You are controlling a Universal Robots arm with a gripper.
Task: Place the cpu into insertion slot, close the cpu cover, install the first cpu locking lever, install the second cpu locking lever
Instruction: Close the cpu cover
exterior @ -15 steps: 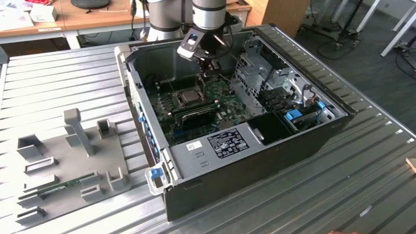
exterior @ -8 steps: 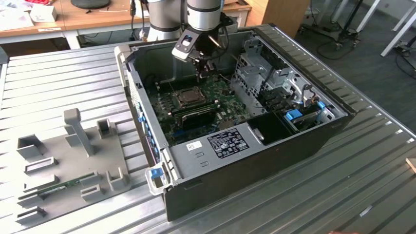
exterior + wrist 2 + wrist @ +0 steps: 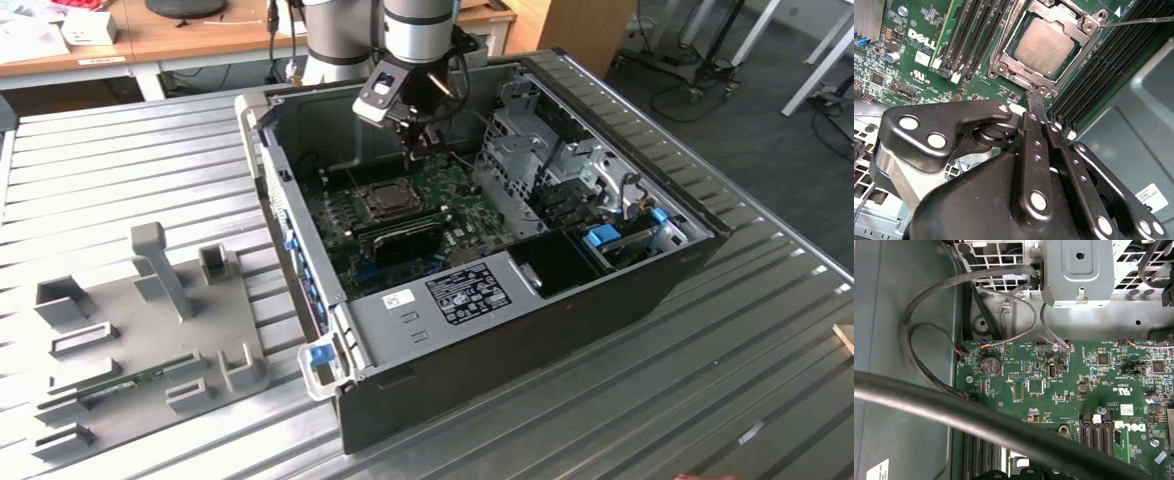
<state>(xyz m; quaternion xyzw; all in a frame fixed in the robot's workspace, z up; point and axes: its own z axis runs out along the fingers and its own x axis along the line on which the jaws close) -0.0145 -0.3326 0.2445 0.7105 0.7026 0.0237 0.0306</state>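
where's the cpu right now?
In the second wrist view the cpu sits in the insertion slot, framed by the cpu cover; memory slots flank it and the gripper hovers beside it.

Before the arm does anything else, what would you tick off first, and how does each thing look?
1. cpu seated in the insertion slot: ok.
2. cpu cover lying flat over the cpu: ok.
3. Locking lever latched: not ok; its rod angles away from the insertion slot.
4. gripper shut, tips at the insertion slot's edge: ok.
5. Dark cable near the wrist clear of the arm: cannot tell.
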